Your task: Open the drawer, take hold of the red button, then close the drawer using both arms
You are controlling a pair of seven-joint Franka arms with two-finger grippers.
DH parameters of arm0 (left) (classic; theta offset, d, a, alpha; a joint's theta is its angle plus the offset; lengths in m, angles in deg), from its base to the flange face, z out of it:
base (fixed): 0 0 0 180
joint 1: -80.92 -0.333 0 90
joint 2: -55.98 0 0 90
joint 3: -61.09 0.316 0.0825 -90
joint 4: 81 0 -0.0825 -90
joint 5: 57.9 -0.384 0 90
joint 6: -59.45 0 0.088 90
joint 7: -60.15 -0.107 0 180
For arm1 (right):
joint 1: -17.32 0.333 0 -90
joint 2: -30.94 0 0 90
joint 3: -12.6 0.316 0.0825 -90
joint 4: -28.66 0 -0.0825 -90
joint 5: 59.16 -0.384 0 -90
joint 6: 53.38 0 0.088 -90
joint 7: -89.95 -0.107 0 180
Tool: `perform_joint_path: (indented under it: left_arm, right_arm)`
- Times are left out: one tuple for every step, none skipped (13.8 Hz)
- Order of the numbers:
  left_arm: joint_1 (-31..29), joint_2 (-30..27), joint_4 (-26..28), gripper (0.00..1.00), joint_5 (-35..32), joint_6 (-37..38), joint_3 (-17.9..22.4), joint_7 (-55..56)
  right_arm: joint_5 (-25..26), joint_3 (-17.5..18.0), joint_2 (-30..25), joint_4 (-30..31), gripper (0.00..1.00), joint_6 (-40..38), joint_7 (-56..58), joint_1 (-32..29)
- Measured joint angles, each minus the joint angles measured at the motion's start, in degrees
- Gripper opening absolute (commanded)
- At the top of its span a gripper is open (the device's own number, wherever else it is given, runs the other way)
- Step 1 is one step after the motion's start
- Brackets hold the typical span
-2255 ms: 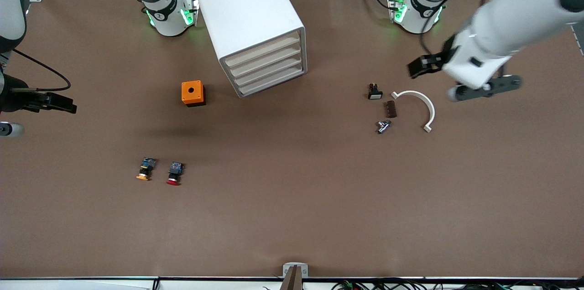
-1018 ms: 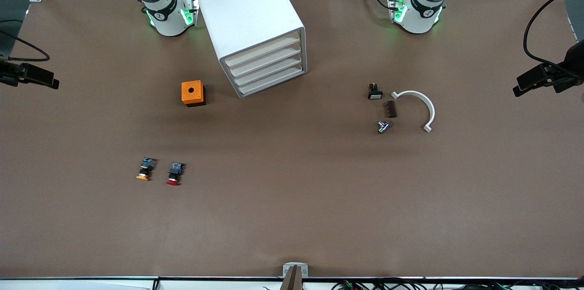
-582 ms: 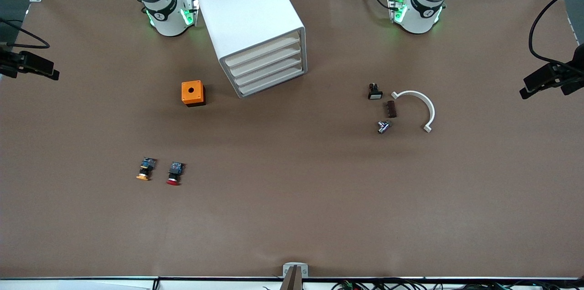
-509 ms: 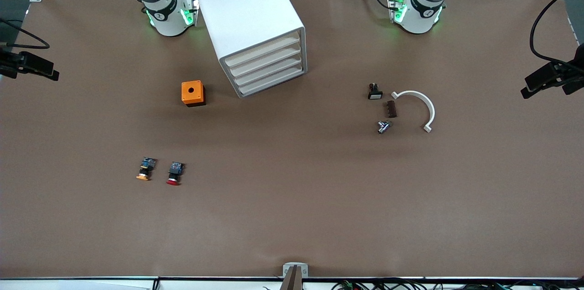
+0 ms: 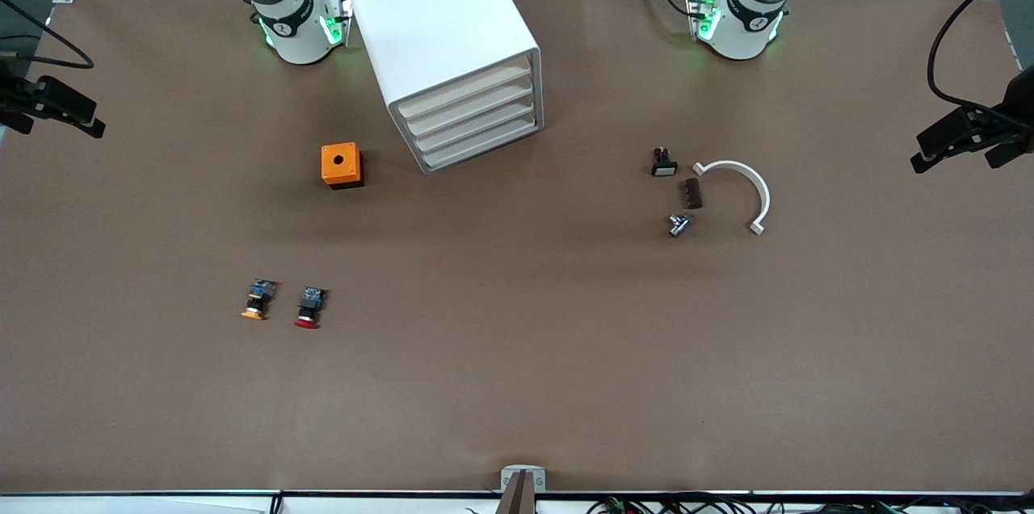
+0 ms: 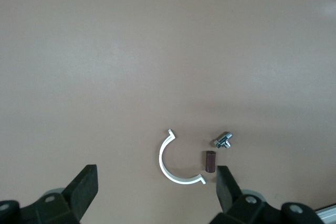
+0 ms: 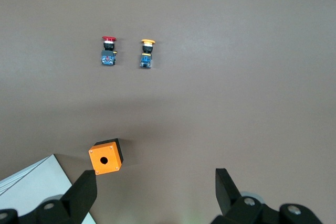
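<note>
Brown table [image 5: 517, 385], white drawer unit [image 5: 452, 53], red button [image 5: 308, 309]

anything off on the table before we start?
Only the white drawer cabinet: it sits skewed, its front turned toward the left arm's end, all four drawers shut. The red button and its orange-capped twin lie on their sides, side by side. Nothing looks spilled or broken.
</note>
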Motion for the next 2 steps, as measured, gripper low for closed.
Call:
perform_joint_path:
  left_arm:
    - [0.00,0.04,0.00,0.99,0.00,0.00,0.00,0.00]
    - [0.00,0.08,0.00,0.99,0.00,0.00,0.00,0.00]
  right_arm:
    - [0.00,0.00,-0.53,0.53,1.00,0.07,0.00,0.00]
    - [0.00,-0.01,-0.71,0.78,1.00,0.07,0.00,0.00]
